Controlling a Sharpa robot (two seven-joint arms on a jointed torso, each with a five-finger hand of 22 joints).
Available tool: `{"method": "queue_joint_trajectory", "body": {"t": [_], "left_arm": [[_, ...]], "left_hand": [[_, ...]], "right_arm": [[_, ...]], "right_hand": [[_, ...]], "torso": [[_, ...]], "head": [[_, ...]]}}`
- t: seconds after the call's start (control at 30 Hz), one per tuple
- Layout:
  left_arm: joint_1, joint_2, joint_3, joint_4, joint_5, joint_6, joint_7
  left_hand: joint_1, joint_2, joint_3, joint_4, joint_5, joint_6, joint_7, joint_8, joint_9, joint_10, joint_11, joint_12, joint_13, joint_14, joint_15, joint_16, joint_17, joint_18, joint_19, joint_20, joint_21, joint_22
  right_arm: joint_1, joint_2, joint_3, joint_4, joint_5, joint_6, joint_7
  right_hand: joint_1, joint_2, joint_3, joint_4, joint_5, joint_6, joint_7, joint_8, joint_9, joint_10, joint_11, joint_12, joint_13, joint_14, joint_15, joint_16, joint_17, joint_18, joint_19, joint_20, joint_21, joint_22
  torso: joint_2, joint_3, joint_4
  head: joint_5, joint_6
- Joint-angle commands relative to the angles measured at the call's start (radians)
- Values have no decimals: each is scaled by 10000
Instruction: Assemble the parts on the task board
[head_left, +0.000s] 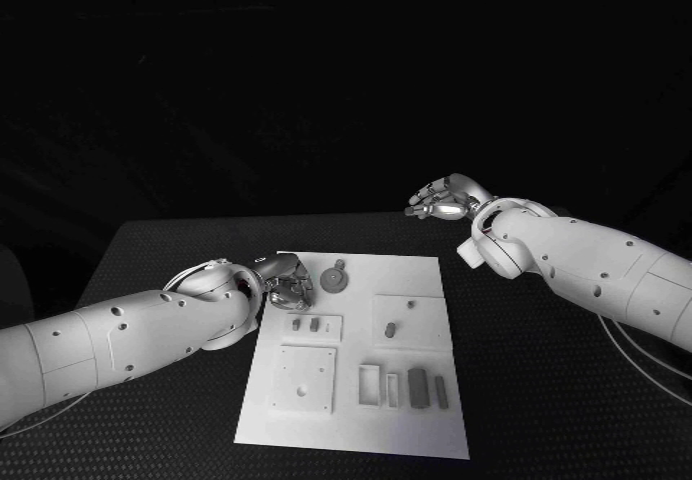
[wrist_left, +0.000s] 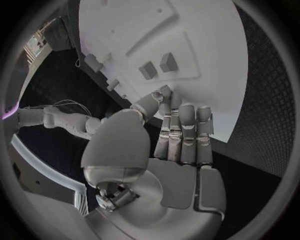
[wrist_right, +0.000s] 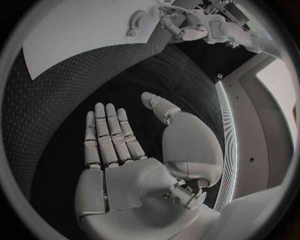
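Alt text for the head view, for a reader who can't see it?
A white task board lies on a black table with small grey parts on it. The left hand is at the board's far left edge; the right hand is open beyond its far right corner.

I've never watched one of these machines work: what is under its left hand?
The left hand hovers over the white board's far left corner, beside a round grey piece. The board directly beneath it is hidden.

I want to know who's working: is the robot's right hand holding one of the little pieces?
No: in the right wrist view the right hand lies flat and open over the black table, holding nothing.
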Motion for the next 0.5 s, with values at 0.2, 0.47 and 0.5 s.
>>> {"method": "queue_joint_trajectory", "body": {"t": [0.2,0.47,0.5], "left_arm": [[-17,91,-7,-33,-39,-8,34],[-43,249,-23,-231,-40,106,1],[-56,257,-28,-238,-40,99,6]], "left_hand": [[-9,85,40,-6,64,54,0,55,4,75,-22,-16,17,58,-14,39,-16,191,84,-790,42,149],[-5,91,44,-8,67,51,0,53,0,75,-22,-25,16,60,-14,37,-19,191,88,-792,40,147],[-5,90,44,-8,67,51,0,53,0,75,-22,-27,16,60,-14,37,-20,191,88,-792,39,147]], "right_arm": [[-2,24,2,11,15,103,68],[-2,40,2,2,15,103,68],[-2,42,2,2,15,104,68]], "right_hand": [[-6,4,-62,-12,51,-74,193,56,-11,72,-10,-74,16,-77,4,59,-17,-181,-11,-15,-75,21],[-8,6,-63,-11,52,-74,193,58,-12,76,-10,-81,16,-77,4,63,-21,-182,-8,-16,-82,27],[-8,6,-64,-11,51,-74,193,58,-12,76,-10,-81,16,-78,4,63,-22,-182,-8,-16,-83,27]], "torso": [[1,-1,-2],[3,2,-5],[3,1,-6]], "head": [[-12,16],[-26,29],[-30,25]]}}
